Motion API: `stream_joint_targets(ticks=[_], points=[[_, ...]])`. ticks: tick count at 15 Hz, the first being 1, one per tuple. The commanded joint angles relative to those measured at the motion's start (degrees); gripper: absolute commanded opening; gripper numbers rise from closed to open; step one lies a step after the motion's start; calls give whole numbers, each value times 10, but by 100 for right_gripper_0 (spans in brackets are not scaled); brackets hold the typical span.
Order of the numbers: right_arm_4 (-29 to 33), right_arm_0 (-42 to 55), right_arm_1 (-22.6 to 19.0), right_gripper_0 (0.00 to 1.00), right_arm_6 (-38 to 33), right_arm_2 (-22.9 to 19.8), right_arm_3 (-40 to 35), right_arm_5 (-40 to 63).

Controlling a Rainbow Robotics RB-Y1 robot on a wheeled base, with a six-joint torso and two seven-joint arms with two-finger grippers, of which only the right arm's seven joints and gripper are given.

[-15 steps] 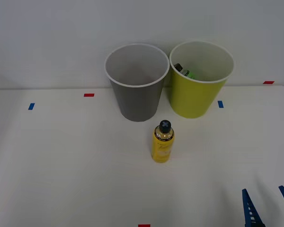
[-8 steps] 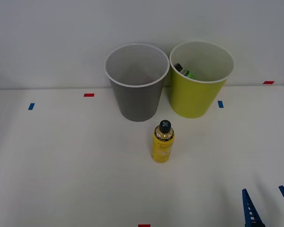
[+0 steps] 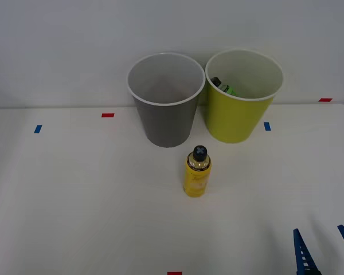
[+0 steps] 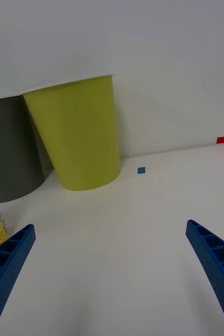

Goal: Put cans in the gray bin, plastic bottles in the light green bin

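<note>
Front view: white table (image 3: pixel 74 195), pale wall (image 3: pixel 57 46)

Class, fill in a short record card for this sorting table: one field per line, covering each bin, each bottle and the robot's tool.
Gray bin: upright at the table's far edge, nothing visible inside
Light green bin: upright, right of the gray bin
Green bottle: inside the light green bin, leaning on its wall
Yellow bottle: upright on the table in front of the gray bin, black cap on
Right tool: open, holding nothing, low at the table's near right
</note>
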Motion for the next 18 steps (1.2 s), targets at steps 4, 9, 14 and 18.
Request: stream_joint_targets(ticks=[4, 9, 14, 18], points=[[0, 0, 0, 100, 0, 0, 0, 0], [0, 0, 0, 100, 0, 0, 0, 0], [0, 0, 0, 100, 0, 0, 0, 0], [0, 0, 0, 100, 0, 0, 0, 0]])
